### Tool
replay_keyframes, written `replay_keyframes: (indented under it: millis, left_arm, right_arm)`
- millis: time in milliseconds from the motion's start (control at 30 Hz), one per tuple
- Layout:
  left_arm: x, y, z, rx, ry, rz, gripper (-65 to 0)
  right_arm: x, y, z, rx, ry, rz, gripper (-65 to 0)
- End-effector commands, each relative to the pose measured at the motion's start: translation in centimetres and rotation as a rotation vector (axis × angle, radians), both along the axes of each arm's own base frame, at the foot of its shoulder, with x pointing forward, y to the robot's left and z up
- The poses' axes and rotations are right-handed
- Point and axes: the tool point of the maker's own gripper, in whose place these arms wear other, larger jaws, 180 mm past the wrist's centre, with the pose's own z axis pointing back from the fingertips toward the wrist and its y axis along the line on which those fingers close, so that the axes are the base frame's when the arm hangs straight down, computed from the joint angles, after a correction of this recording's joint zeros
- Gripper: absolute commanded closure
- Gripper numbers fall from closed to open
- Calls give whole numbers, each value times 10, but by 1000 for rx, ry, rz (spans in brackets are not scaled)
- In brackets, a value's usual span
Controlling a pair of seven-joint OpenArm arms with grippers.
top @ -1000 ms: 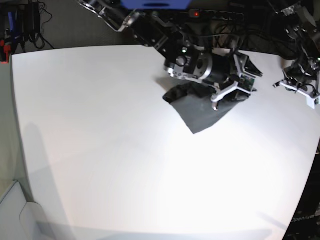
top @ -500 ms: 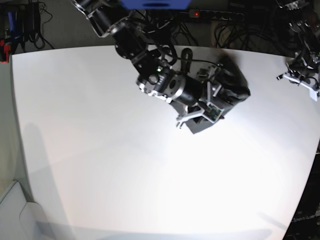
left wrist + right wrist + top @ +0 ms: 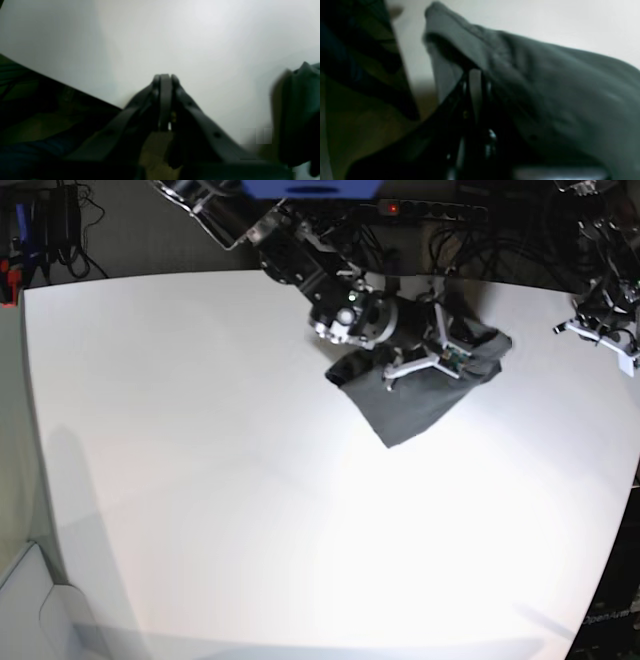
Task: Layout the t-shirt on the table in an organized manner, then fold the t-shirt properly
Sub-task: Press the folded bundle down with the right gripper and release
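My right hand pinches the bunched t-shirt, which trails toward seven o'clock on the surface; left hand closed, empty.

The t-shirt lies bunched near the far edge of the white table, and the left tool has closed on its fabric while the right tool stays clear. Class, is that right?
Not quite: the arms are swapped. The right wrist view shows the right tool shut on the t-shirt. The left tool is shut on nothing, over the bare table.

The white table bears a bunched dark t-shirt.
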Motion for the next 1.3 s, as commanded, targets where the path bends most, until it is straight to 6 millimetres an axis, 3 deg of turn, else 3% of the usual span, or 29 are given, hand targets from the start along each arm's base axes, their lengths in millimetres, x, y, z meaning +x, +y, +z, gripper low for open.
replay_keyframes:
  millis: [0, 67, 233, 400, 600, 733, 867, 1100, 1267]
  left_arm:
    - [6, 6, 11, 25, -29, -8, -2]
    - [7, 4, 13, 26, -35, -10, -2]
    - [4, 3, 10, 19, -24, -11, -2]
    - [-6, 2, 5, 22, -5, -13, -2]
    - [-13, 5, 3, 34, 3, -11, -2]
    - [-13, 5, 2, 32, 1, -10, -2]
    - [-14, 1, -1, 19, 2, -5, -2]
    - [-15, -2, -2, 11, 2, -3, -2]
    - [-16, -2, -4, 9, 5, -1, -2]
  right_arm:
    - [1, 16, 19, 56, -28, 27, 0]
    - [-18, 25, 8, 31, -16, 90, 0]
    - [-23, 30, -6, -22, -22, 145, 0]
    - [-1, 27, 22, 19, -69, 93, 0]
    - [8, 22, 22, -15, -78, 84, 0]
    - [5, 18, 3, -49, -41, 86, 0]
    - [14, 19, 2, -25, -55, 82, 0]
    - [43, 19, 19, -21, -121, 75, 0]
    - [52, 21, 32, 1, -159, 77, 0]
